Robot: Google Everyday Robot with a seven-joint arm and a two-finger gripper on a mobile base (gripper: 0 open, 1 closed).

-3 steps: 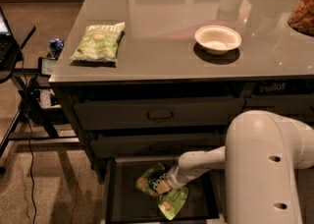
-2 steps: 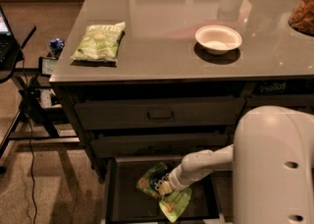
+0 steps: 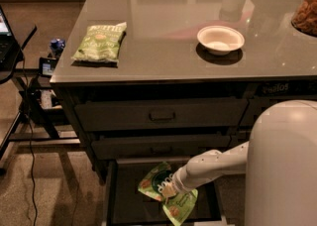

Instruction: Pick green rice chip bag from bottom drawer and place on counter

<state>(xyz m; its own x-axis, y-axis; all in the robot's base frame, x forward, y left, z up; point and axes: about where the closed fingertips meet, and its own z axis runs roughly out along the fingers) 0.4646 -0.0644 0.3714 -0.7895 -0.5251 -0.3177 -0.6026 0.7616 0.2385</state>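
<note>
Well above the end effector [image 3: 169, 190], the glossy grey counter [image 3: 173, 56] is seen carrying a pale green kettle bag [image 3: 100, 42] up to the left and a white bowl [image 3: 220, 39] up to the right. Directly beneath the end effector, the bottom drawer [image 3: 125, 205] stands open. The green rice chip bag [image 3: 154, 184] is touched by the end effector over the drawer's middle; it is clamped on the bag.
</note>
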